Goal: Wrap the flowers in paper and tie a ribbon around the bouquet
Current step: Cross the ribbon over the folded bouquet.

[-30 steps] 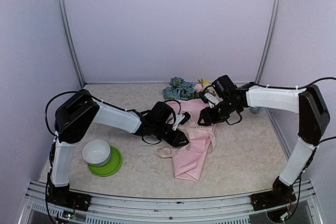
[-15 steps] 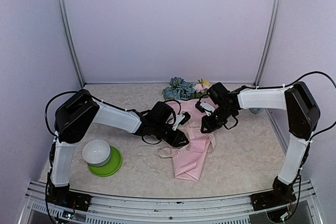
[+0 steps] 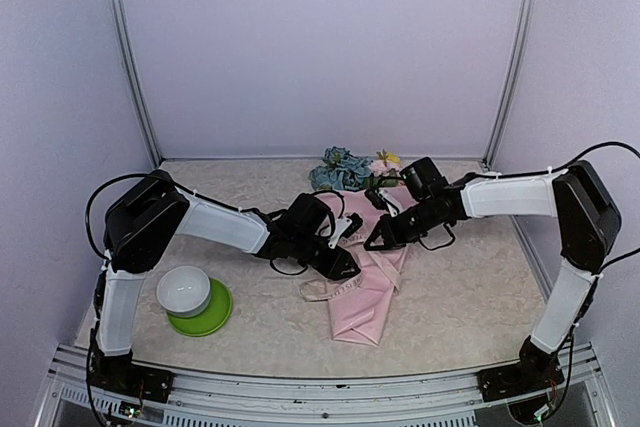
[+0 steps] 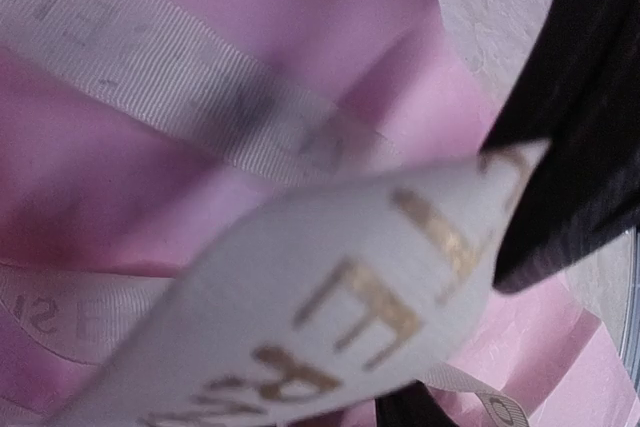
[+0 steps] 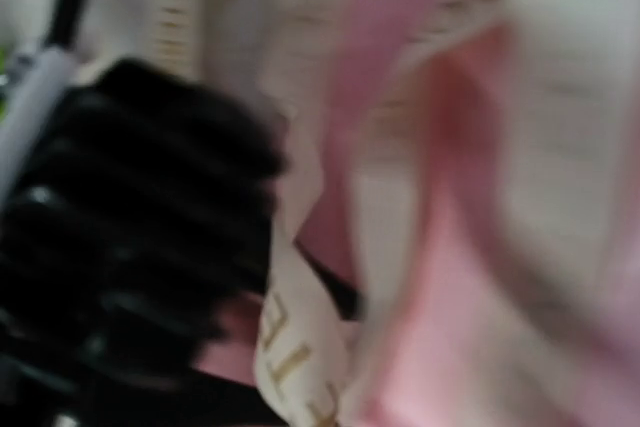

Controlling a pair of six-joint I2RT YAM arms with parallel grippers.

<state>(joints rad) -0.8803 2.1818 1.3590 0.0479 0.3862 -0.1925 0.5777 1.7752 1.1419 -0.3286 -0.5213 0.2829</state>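
The bouquet (image 3: 366,285) lies on the table as a pale pink paper (image 3: 352,319) cone. The blue, pink and yellow flowers (image 3: 347,169) show at its far end. The cream ribbon (image 3: 325,290) crosses the cone and loops off its left side. My left gripper (image 3: 348,267) sits at the cone's left edge, shut on the ribbon (image 4: 330,317), which arches close to the camera beside one black finger (image 4: 585,137). My right gripper (image 3: 373,242) is low over the cone's middle, shut on a lettered ribbon (image 5: 292,352) end. That view is blurred, with pink paper (image 5: 440,267) filling its right side.
A white bowl (image 3: 184,290) stands on a green plate (image 3: 212,319) at the front left. Metal frame posts (image 3: 512,57) and pale walls close in the back and sides. The two grippers work a hand's width apart over the cone.
My right arm swung left and down from the flower end to the cone's middle, and its jaws closed there. The left arm and the bouquet stayed put.
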